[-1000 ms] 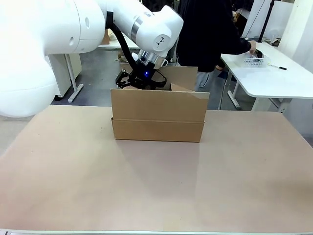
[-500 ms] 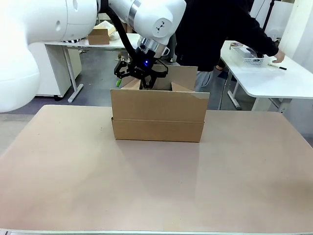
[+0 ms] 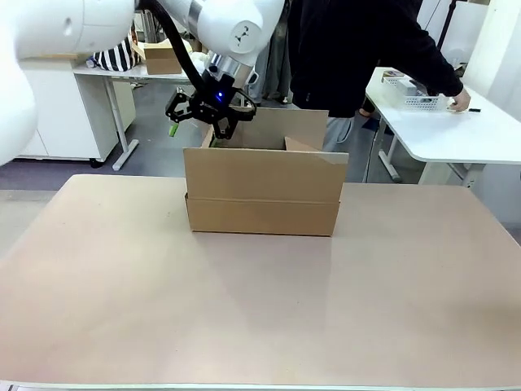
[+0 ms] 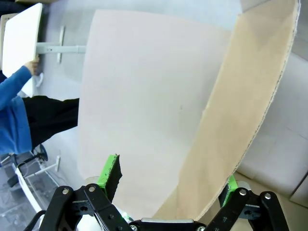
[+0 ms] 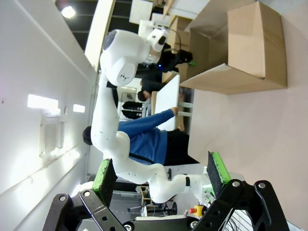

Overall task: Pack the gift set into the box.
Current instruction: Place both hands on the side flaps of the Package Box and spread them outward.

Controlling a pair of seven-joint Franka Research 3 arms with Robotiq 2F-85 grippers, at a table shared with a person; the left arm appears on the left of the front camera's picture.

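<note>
If the left gripper (image 3: 198,126) descends from here: its spread, empty fingers (image 4: 109,174) could catch an upright flap of the large plain brown corrugated cardboard box (image 3: 262,191), bending it or shoving the box. In the left wrist view a flap edge runs between the fingers; contact cannot be told.
Position of the left gripper: above the box's far-left corner.
State of the right gripper (image 5: 161,175): fingers wide apart, nothing between them, well apart from the box.
Position of the box: mid-table, towards the far edge, flaps up, interior hidden by the near wall.
Person (image 3: 358,49): stands just beyond the box, so an arm swing could strike them.
Surface: smooth beige tabletop (image 3: 244,309), on which a nudged box may slide.
Room: white side table (image 3: 456,130) far right holding a white mesh basket (image 3: 415,99); small brown cardboard carton (image 3: 163,59) far left.
</note>
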